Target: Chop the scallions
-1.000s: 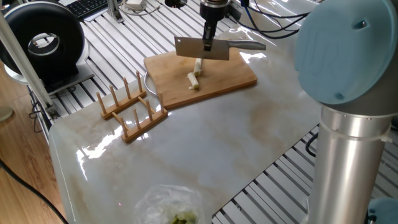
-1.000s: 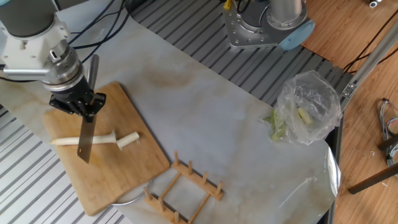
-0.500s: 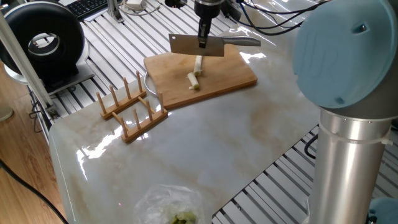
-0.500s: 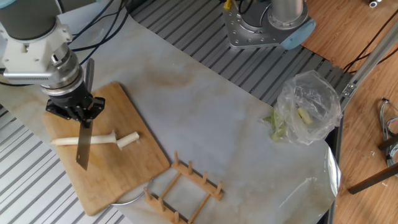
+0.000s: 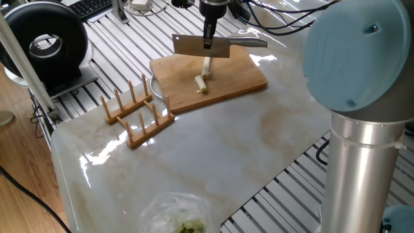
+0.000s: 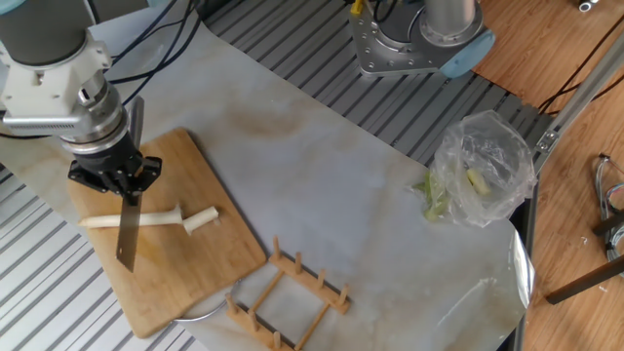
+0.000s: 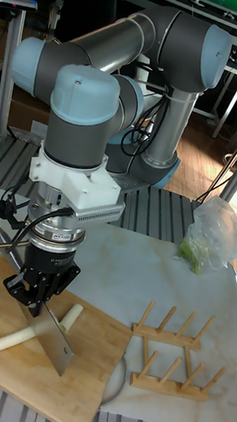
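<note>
Currently the gripper (image 6: 119,182) is clamped on the cleaver (image 6: 127,234), blade raised above the scallions (image 6: 146,219) lying on the cutting board (image 6: 200,268). Risk: one short piece lies apparently severed; a descending chop could roll the loose stalk off-line.

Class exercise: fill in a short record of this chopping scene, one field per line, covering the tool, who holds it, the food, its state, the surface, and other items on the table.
tool: cleaver, blade above the board
held by: gripper, shut on the cleaver
food: scallions
state: one long stalk, one short cut piece beside it
surface: wooden cutting board
other items: wooden rack; clear plastic bag with green bits
</note>
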Controlling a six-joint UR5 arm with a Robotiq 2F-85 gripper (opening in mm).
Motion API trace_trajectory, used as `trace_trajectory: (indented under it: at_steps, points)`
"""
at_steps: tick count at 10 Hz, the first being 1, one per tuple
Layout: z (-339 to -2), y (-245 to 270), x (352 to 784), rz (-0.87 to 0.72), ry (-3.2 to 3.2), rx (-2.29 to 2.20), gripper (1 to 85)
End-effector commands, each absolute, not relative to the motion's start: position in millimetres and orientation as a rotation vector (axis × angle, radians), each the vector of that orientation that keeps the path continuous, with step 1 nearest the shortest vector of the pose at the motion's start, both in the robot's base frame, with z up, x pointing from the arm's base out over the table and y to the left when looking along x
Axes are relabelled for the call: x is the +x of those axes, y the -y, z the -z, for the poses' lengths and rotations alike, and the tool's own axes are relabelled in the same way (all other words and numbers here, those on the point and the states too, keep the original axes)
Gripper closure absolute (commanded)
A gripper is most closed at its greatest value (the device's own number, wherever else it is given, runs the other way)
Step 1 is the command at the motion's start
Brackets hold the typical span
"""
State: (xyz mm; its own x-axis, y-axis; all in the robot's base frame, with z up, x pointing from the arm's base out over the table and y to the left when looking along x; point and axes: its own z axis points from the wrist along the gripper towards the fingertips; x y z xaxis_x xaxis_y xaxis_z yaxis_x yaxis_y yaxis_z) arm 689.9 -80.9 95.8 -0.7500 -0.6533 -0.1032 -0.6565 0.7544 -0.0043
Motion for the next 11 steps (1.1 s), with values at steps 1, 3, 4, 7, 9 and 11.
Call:
trace_trajectory:
  at_steps: [1, 3, 4, 7, 9, 11]
  points:
    - [-96, 71, 700, -0.054, -2.848, -1.043, 84.3]
    - [-93, 74, 693, -0.057, -2.876, -1.055, 84.3]
    - [-91, 77, 691, -0.033, -2.892, -1.057, 84.3]
    - [-90, 71, 692, -0.052, -2.878, -1.049, 84.3]
    - [-88, 69, 693, -0.062, -2.874, -1.047, 84.3]
    - [-85, 72, 696, -0.045, -2.872, -1.041, 84.3]
